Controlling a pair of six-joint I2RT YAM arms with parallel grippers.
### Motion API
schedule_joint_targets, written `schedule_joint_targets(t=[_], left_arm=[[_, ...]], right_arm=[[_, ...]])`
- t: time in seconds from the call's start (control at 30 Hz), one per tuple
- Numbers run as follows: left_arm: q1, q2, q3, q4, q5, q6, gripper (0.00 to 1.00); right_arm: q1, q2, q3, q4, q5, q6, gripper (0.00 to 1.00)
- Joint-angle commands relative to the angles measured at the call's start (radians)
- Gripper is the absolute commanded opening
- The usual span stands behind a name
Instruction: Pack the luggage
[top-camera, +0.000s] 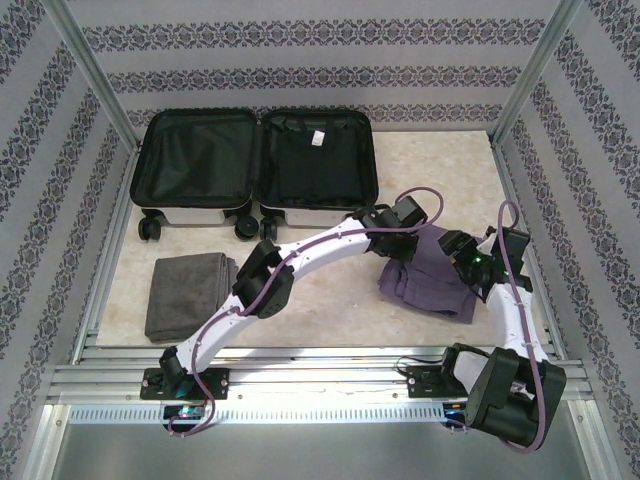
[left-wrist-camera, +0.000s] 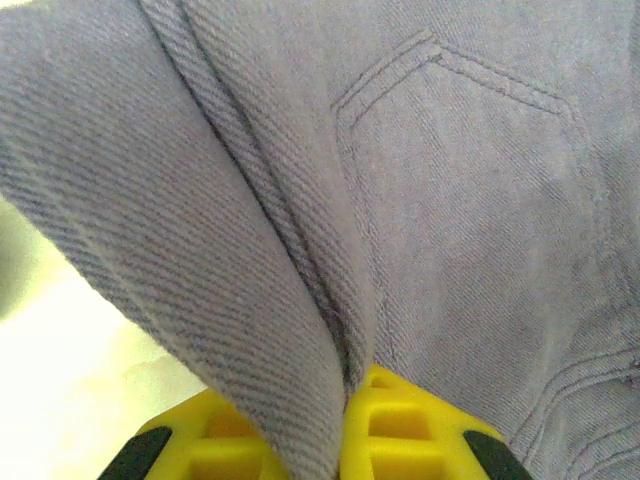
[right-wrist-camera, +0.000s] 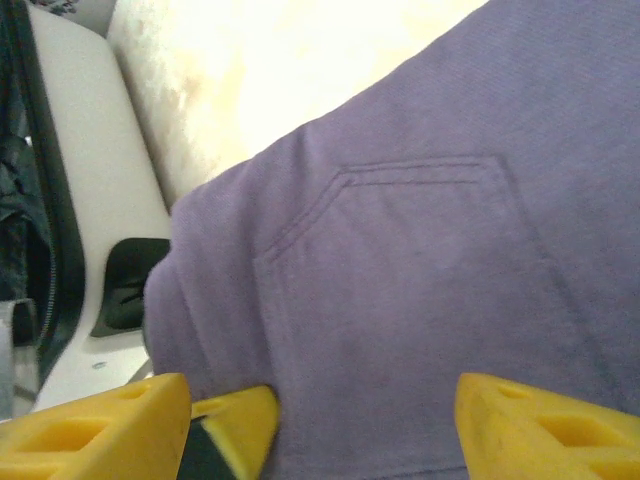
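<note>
The luggage (top-camera: 300, 212) lies open at the back left of the table, its white shell (right-wrist-camera: 90, 150) rimming both black-lined halves. A folded purple garment (top-camera: 430, 280) with a stitched pocket (right-wrist-camera: 400, 260) lies at the right. My left gripper (top-camera: 395, 242) reaches across to the garment's left edge. Its yellow fingers (left-wrist-camera: 420, 430) are shut on a raised fold of the purple garment (left-wrist-camera: 250, 250). My right gripper (top-camera: 462, 262) hangs over the garment's right side. That gripper (right-wrist-camera: 320, 425) stands open, and purple cloth spans the gap between its fingers (right-wrist-camera: 545, 430).
A folded grey cloth (top-camera: 188, 292) lies at the front left of the pale tabletop (top-camera: 330, 300). The luggage's black wheels (top-camera: 150, 228) face the front. Patterned walls and metal frame posts (top-camera: 530, 70) close in the sides and back.
</note>
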Motion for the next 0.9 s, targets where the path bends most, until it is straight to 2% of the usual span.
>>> schedule_joint_targets(t=[0.0, 0.1, 0.4, 0.87], left_arm=[[0.034, -0.080, 0.035, -0.086, 0.008, 0.085, 0.00], [0.044, -0.092, 0.034, -0.093, 0.002, 0.112, 0.00], [0.069, -0.074, 0.071, -0.053, 0.038, 0.202, 0.00], [0.074, -0.049, 0.077, -0.001, 0.064, 0.283, 0.00]], right_arm=[[-0.014, -0.019, 0.027, -0.079, 0.085, -0.059, 0.70], [-0.018, -0.013, 0.046, -0.146, 0.168, -0.084, 0.71], [-0.020, 0.028, 0.116, -0.289, 0.296, -0.124, 0.73], [-0.020, 0.213, 0.149, -0.319, 0.267, -0.172, 0.73]])
